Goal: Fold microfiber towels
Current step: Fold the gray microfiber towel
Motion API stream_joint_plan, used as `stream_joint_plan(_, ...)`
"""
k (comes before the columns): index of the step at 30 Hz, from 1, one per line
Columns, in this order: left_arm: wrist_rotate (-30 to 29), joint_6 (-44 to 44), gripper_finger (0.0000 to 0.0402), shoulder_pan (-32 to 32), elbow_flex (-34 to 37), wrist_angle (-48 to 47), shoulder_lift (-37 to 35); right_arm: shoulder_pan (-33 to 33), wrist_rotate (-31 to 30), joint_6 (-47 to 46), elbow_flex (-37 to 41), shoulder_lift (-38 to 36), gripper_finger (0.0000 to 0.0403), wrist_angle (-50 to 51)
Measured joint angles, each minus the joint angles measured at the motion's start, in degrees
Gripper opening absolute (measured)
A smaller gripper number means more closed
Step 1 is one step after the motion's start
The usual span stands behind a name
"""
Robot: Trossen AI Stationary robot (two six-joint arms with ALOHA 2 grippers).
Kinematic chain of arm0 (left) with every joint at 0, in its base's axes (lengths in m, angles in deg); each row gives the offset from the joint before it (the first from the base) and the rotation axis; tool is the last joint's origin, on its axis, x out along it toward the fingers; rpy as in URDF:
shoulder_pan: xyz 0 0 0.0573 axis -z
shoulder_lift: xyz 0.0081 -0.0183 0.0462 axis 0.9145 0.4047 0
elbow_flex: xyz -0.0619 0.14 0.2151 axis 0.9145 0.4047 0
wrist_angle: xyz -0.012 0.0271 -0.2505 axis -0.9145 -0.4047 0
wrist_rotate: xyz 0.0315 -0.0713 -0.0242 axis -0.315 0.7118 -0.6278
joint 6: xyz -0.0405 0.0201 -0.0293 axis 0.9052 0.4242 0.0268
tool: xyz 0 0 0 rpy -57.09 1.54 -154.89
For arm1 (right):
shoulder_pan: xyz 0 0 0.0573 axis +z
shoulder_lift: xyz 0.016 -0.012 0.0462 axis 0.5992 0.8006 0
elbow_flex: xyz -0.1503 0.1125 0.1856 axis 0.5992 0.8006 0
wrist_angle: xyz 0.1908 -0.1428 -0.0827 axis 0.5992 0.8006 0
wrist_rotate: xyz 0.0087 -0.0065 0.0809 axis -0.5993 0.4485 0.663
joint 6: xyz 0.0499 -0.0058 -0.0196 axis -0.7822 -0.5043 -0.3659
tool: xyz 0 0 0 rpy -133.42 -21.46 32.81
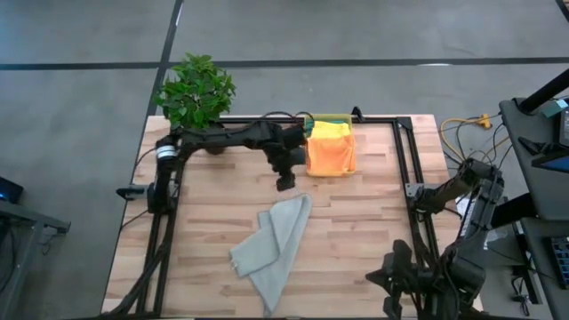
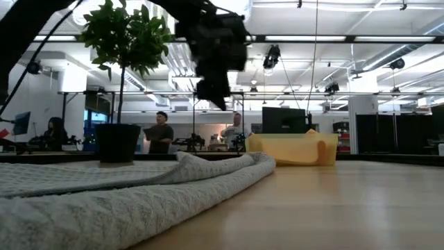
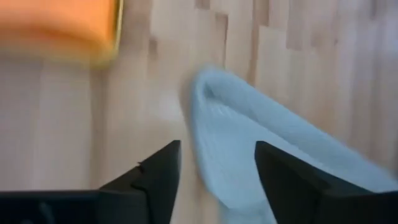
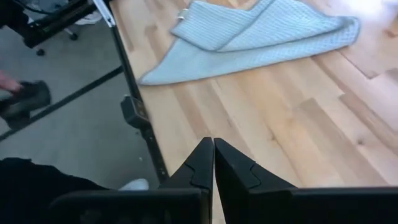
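One grey towel [image 1: 274,242] lies rumpled mid-worktop [image 1: 356,222]; left claw [image 1: 284,182] hovers released just beyond it, right claw [image 4: 213,163] clenched empty near the worktop's edge.

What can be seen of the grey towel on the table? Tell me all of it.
The grey towel is a soft, light grey cloth with a fine woven texture. It lies crumpled on the wooden table, near its middle, loosely folded over itself into a long, slanted shape with one layer overlapping another and a rolled edge. It rests only on the table. The left pincer hangs open above its far corner, not touching it. The right pincer is shut, off at the table's edge.
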State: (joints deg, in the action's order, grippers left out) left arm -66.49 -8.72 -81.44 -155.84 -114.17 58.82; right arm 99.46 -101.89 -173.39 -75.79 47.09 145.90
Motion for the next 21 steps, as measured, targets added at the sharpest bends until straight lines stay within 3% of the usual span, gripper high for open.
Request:
stream_joint_plan(6, 12.93, 17.77, 0.0212, -0.09, 12.32, 0.52, -5.93, 0.81, -5.75, -0.94, 2.33, -0.96, 0.0009, 0.52)
stream_joint_plan(15, 13.76, 41.65, 0.0212, 0.36, 34.46, 18.08, -14.31, 1.01, -6.97, -4.45, 4.53, -1.22, 0.0009, 0.82)
stream_joint_plan(21, 14.58, 51.36, 0.0212, 1.65, 42.53, 29.19, -14.93, 1.21, -6.97, -4.52, 4.53, -1.24, 0.0009, 0.80)
